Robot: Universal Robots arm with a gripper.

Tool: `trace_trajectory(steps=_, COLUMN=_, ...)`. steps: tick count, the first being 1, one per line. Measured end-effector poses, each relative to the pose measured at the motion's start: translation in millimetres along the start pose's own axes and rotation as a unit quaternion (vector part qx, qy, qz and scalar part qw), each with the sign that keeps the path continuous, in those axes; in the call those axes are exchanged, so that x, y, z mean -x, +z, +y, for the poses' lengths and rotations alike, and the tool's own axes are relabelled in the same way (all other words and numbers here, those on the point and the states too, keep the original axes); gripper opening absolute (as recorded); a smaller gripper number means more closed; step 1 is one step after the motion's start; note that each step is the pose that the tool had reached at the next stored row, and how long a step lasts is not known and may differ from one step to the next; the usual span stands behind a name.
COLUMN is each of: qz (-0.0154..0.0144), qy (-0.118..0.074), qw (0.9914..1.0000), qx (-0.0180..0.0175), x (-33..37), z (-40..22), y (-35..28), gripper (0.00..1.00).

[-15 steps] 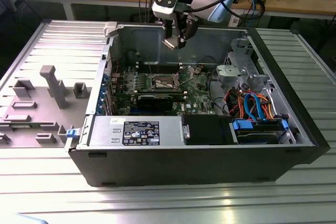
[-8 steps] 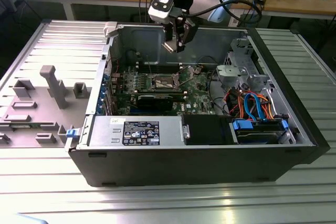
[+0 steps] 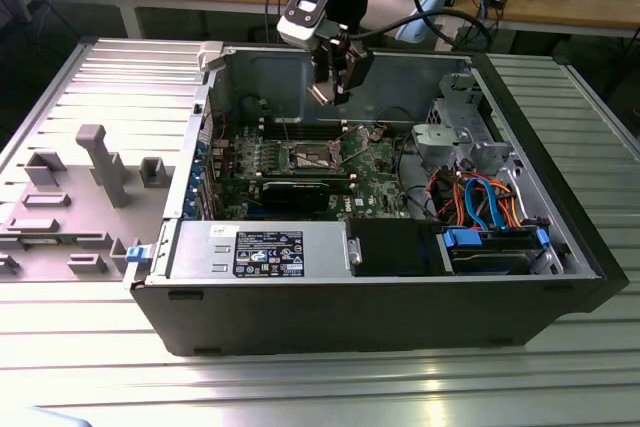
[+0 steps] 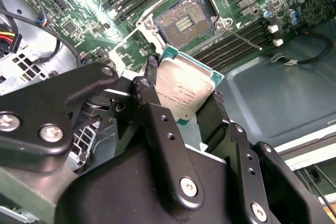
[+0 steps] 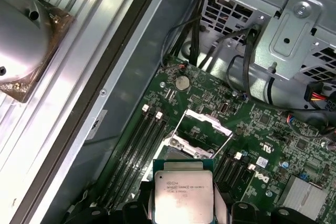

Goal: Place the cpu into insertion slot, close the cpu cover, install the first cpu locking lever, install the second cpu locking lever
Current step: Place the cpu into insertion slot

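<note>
The arm is reaching down into the open computer case (image 3: 350, 317), which is lying on its side on the ribbed metal table (image 3: 300, 387). The gripper (image 3: 338, 87) is hanging above the green motherboard (image 3: 380, 172), near the case's far wall. In both wrist views the black fingers (image 4: 144, 90) are pinching the cpu (image 4: 185, 87) by two opposite edges, its dull silver top facing the cameras and a thin green border showing round it. The chip is sitting in the air, clear of the board and not touching anything but the fingers. Below it the insertion slot (image 4: 184, 22) is lying open, its dark centre bare inside the silver rim. In the first wrist view the cpu cover (image 5: 206, 119) is standing swung up at the far side of the slot, and a thin wire locking lever (image 5: 176, 124) is angling up beside it, unlatched. The long memory slots (image 4: 236, 45) are running alongside the socket. Off to the exterior view's left, a grey moulded fixture (image 3: 100, 162) is resting on the table.
</note>
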State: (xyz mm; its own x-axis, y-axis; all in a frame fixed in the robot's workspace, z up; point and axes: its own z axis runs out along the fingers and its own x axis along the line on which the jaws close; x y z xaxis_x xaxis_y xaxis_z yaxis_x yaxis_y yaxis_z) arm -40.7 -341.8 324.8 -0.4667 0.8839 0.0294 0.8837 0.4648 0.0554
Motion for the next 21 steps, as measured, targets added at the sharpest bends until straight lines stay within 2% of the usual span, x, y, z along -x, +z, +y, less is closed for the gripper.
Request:
trace_trajectory(steps=15, qz=-0.0001, qy=0.002, qw=1.0, qx=-0.0003, x=-0.4, z=-0.9, y=1.3, gripper=0.55)
trace_trajectory(steps=18, qz=-0.0022, qy=0.015, qw=0.99988, qx=-0.0016, x=-0.6, z=-1.6, y=6.5, gripper=0.55)
trace_trajectory(steps=21, qz=-0.0028, qy=0.028, qw=0.99961, qx=-0.0018, x=-0.5, z=-1.8, y=9.8, gripper=0.55)
